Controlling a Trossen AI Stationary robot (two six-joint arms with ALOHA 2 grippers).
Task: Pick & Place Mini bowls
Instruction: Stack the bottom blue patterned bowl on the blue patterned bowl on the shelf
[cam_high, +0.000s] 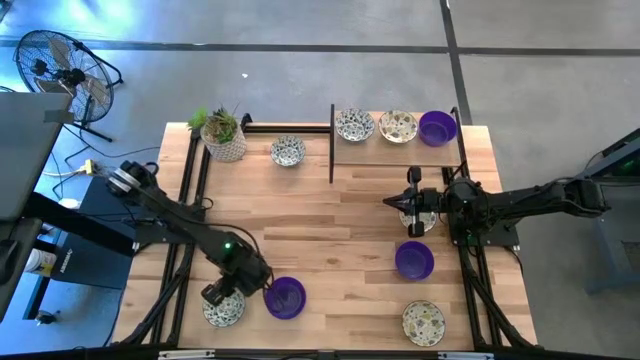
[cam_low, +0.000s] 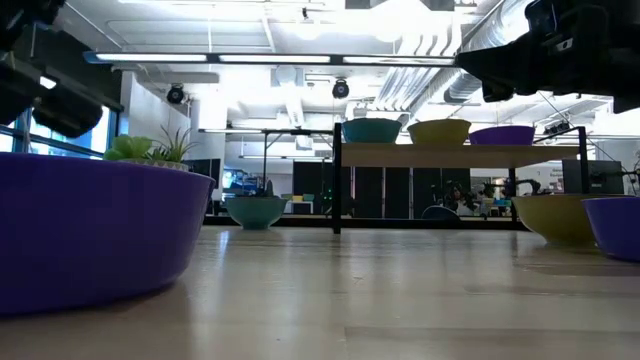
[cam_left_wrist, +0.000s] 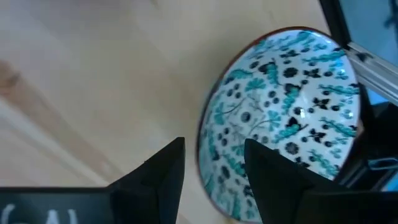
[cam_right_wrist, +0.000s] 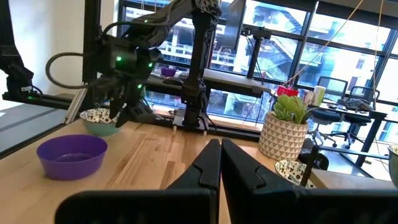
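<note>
The left gripper (cam_high: 222, 296) is down at the near left corner of the table (cam_high: 330, 215). Its two fingers (cam_left_wrist: 163, 171) stand partly apart, one on each side of the rim of a flowery bowl (cam_left_wrist: 283, 121). They hold nothing. The bowl sits flat on the wood, and it looks like it is about to be gripped.

A purple bowl (cam_high: 285, 297) sits just beside the flowery bowl, toward the middle of the table. I think this corner is where the flowery bowl gets picked up.

The right gripper (cam_high: 398, 203) is far from the flowery bowl, across the table on the right side. Its fingers are pressed tight together with nothing in between. It hangs in the air and waits.

More bowls wait near it: another purple bowl (cam_high: 414, 260) and a speckled bowl (cam_high: 423, 322). Three more sit on the little shelf (cam_high: 395, 150) at the far side. One more bowl (cam_high: 288, 151) sits by the plant pot (cam_high: 224, 138).
</note>
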